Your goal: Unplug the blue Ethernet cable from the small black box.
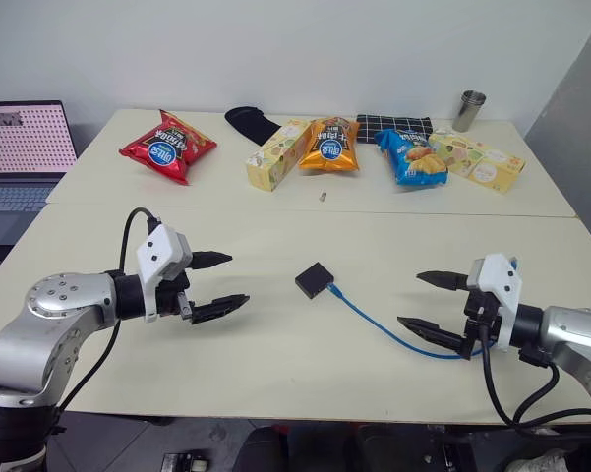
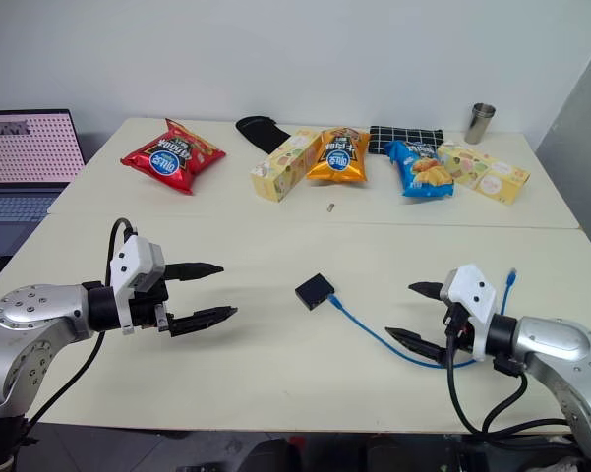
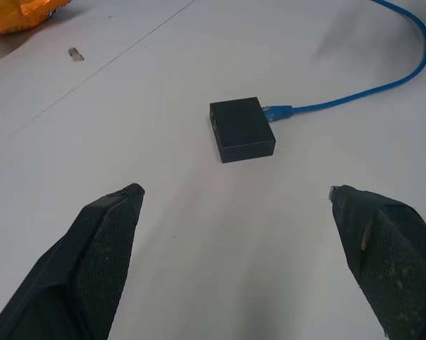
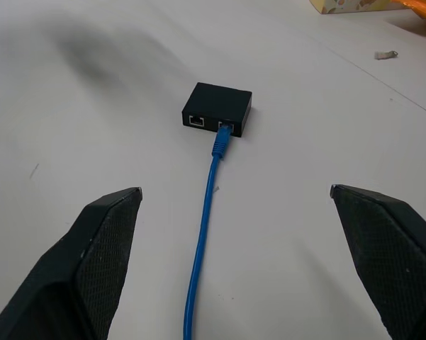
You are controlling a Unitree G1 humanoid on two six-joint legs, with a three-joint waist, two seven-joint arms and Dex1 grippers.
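From the head camera I see the small black box [image 1: 315,280] mid-table, the blue cable [image 1: 384,326] plugged in and trailing toward my right gripper [image 1: 434,304]; both it and my left gripper [image 1: 219,281] hover spread wide, empty. Left wrist camera: box ahead between parted fingers [image 3: 92,255]. Right wrist camera: plug [image 4: 222,141] seated in the box.

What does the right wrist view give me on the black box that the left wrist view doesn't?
Right wrist view: the face of the small black box with its sockets, one vacant, the blue Ethernet cable plugged into the other. Left wrist view: the box's plain side and top, plus the cable curving away. Both: the cable plugged in, open fingers short of the box.
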